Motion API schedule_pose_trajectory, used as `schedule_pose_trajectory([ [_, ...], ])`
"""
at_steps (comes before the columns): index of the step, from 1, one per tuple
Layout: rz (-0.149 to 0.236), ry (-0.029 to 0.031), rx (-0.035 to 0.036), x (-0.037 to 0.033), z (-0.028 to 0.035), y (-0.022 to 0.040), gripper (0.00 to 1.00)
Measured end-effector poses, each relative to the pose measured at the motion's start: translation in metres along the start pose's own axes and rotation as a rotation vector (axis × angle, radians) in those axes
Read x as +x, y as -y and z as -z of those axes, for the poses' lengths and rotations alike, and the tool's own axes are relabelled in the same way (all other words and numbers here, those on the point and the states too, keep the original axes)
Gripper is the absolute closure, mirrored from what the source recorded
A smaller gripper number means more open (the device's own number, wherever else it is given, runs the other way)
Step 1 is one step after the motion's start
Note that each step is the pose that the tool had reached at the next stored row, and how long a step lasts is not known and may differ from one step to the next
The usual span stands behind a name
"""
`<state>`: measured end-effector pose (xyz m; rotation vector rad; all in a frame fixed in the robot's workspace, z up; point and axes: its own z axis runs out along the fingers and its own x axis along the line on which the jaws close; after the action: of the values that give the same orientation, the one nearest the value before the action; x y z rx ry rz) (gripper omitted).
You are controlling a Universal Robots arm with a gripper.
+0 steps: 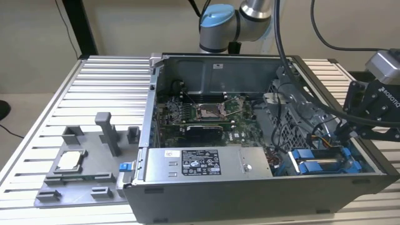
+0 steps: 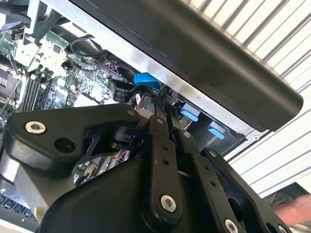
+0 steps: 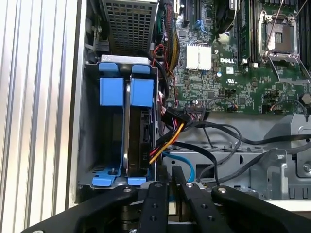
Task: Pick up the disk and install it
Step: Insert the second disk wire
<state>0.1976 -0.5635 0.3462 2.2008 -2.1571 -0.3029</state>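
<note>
The open computer case (image 1: 250, 197) is seen on the slatted table (image 1: 93, 84); its silver power supply (image 1: 206, 164) carries a black label whose print is left unread. In the drive cage (image 3: 92, 145) the disk (image 3: 141, 145) stands on edge in its blue bracket (image 3: 141, 92) and is judged installed, or nearly so. The gripper (image 3: 167, 187) hovers just beside it, its jaws drawn narrow and nothing held.

The disk (image 3: 141, 141) stands on edge in the drive bay (image 3: 87, 121), its label out of sight. The gripper (image 3: 167, 187) is cut off by the first wrist view's edge, but its fingertips are in sight in the exterior view
</note>
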Motion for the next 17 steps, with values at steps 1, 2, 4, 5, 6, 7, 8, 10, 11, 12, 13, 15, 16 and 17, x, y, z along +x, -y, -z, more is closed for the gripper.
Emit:
schedule_pose_trajectory([
  [1, 0.000, -0.0002, 0.0000, -0.0001, 0.0007, -0.0005, 1.00],
  [2, 0.000, -0.0001, 0.0000, -0.0001, 0.0013, -0.0011, 1.00],
  [4, 0.000, 0.0000, 0.0000, -0.0004, 0.0030, -0.0035, 1.00],
  [5, -0.001, 0.0002, 0.0001, -0.0006, 0.0037, -0.0056, 1.00],
  [6, -0.001, 0.0003, 0.0002, -0.0007, 0.0041, -0.0081, 1.00],
  [7, -0.002, 0.0002, 0.0002, -0.0008, 0.0043, -0.0106, 1.00],
  [8, -0.003, 0.0003, 0.0003, -0.0008, 0.0045, -0.0131, 1.00],
  [10, -0.004, 0.0007, 0.0005, -0.0010, 0.0046, -0.0182, 1.00],
  [11, -0.005, 0.0009, 0.0006, -0.0011, 0.0049, -0.0206, 1.00],
  [12, -0.005, 0.0009, 0.0007, -0.0012, 0.0051, -0.0229, 1.00],
  [13, -0.006, 0.0010, 0.0007, -0.0013, 0.0053, -0.0253, 1.00],
  [15, -0.007, 0.0013, 0.0009, -0.0015, 0.0056, -0.0298, 1.00],
  [16, -0.008, 0.0013, 0.0009, -0.0015, 0.0059, -0.0321, 1.00],
  [17, -0.008, 0.0012, 0.0010, -0.0016, 0.0061, -0.0346, 1.00],
])
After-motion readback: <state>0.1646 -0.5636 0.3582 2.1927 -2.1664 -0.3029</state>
